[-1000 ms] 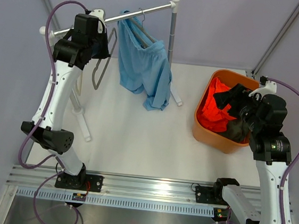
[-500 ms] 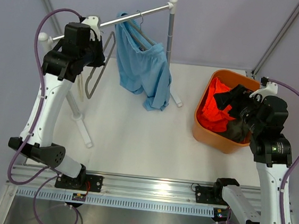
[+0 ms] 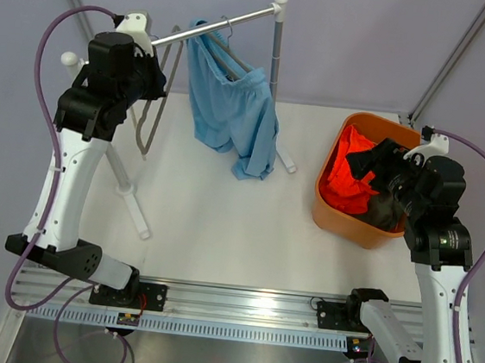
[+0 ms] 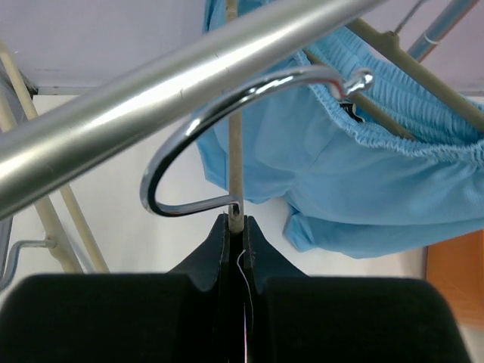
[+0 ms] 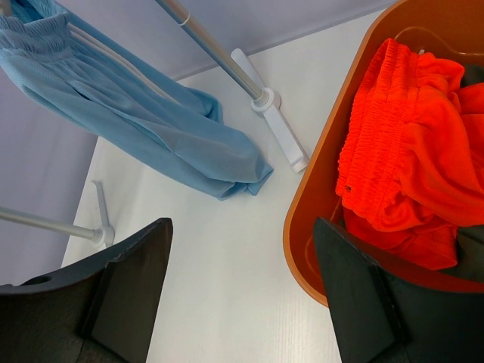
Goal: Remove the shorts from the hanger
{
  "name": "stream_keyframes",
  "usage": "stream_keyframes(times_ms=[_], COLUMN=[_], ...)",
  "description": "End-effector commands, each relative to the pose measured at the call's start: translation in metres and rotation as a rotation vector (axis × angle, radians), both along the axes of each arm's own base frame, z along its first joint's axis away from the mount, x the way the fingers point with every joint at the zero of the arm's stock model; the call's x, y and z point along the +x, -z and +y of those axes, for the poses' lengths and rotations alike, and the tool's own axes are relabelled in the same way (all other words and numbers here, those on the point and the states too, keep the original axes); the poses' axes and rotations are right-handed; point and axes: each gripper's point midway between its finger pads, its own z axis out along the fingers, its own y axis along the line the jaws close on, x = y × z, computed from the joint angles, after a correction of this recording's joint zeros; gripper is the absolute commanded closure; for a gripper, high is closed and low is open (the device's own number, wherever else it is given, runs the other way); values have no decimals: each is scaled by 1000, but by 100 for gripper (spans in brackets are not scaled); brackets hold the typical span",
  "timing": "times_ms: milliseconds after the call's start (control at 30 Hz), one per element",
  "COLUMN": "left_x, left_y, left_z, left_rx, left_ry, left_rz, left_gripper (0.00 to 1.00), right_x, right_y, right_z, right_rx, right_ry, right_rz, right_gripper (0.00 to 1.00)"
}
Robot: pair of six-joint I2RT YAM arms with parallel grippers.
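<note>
Shorts in light blue point(image 3: 232, 111) hang at twelve o'clock, not yet removed; the orange pair point(image 3: 348, 171) lies in the basket point(image 3: 320, 190) at three. Your left gripper point(image 4: 234, 227) is clamped on a bare hanger point(image 4: 146, 195) at ten; your right gripper point(image 5: 242, 283) hovers with jaws apart. Next, probably: park that hanger, then free the blue pair.

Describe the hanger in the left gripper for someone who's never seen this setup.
Find the silver clothes rail at the table's far left. Of the hangers there, this one is in between others, neck pinched in the left gripper. It is bare; its neighbour on the right carries light blue shorts.
</note>
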Motion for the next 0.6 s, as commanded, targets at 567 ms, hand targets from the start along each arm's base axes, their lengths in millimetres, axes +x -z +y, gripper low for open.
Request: stream_keyframes(times_ms=[567], left_x=[72], left_y=[-16], left_z=[28], left_rx=[-167], left_ry=[-456], left_rz=[-158], left_gripper=[100], right_x=[-1], right_y=[-12], right_z=[3], right_rx=[-3], right_ry=[-24], right_rz=[-48], right_gripper=[16])
